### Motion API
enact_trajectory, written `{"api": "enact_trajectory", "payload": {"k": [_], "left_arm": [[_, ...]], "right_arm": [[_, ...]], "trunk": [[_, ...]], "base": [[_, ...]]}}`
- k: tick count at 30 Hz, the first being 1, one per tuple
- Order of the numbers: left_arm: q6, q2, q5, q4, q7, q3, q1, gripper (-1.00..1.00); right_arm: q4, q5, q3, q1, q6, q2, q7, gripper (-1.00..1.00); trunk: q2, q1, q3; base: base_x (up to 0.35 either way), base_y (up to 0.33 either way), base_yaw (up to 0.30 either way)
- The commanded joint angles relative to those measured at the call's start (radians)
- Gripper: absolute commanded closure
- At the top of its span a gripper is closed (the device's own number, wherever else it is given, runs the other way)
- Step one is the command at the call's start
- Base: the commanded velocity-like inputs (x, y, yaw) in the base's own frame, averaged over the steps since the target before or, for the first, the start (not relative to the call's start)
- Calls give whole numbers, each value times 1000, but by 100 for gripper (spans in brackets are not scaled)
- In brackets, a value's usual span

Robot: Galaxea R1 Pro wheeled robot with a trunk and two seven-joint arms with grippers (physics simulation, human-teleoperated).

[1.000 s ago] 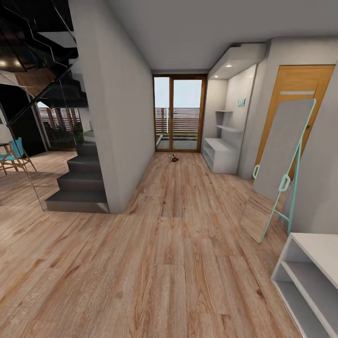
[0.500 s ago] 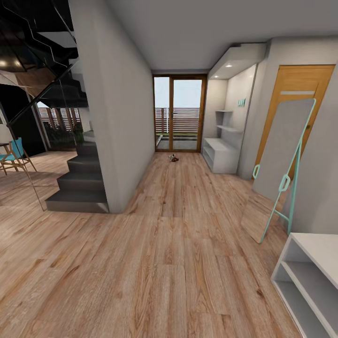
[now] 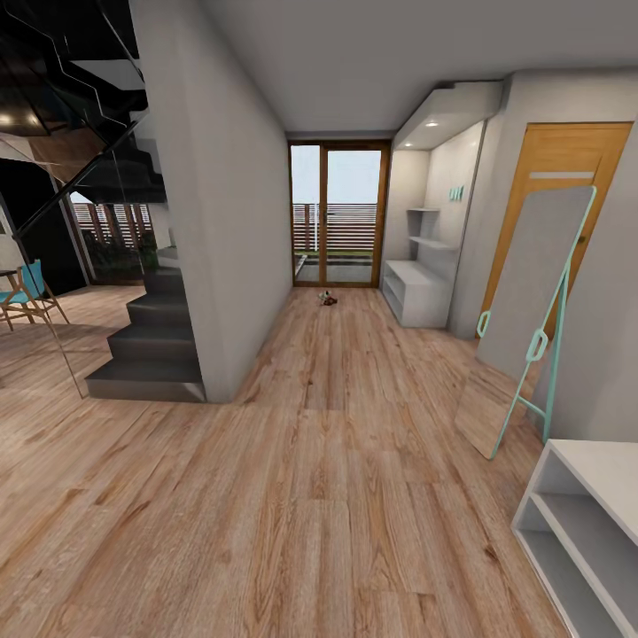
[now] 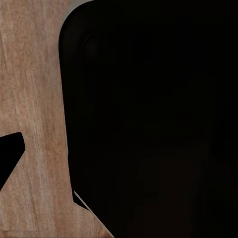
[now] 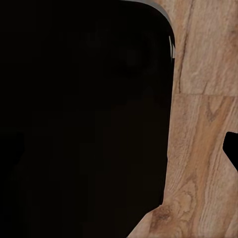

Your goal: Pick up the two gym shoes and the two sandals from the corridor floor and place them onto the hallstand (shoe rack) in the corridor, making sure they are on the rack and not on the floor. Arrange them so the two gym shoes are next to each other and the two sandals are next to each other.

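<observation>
No shift since the earlier frames; base parked. Shoes (image 3: 328, 299) lie far down the corridor floor (image 3: 337, 425), near the hallstand (image 3: 415, 292). Drive straight up; each hand's state cannot be told.

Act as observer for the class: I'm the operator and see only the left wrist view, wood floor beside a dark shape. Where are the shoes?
Observer: The head view shows a small cluster of shoes far down the floor, before the glass doors; they are too small to tell apart.
Operator: And the hallstand?
Observer: The hallstand stands at the right wall, right of the shoes.
Operator: Anything nearer on that side?
Observer: A mirror leans against the right wall.
</observation>
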Motion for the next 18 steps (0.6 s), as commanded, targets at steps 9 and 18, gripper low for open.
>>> {"api": "enact_trajectory", "payload": {"k": [9, 18], "left_arm": [[0, 0, 1, 0, 0, 0, 0, -100], [0, 0, 1, 0, 0, 0, 0, -100]], "right_arm": [[0, 0, 0, 0, 0, 0, 0, -100], [0, 0, 0, 0, 0, -1, 0, -100]], "trunk": [[0, 0, 0], [0, 0, 0]], "base": [[0, 0, 0], [0, 0, 0]]}}
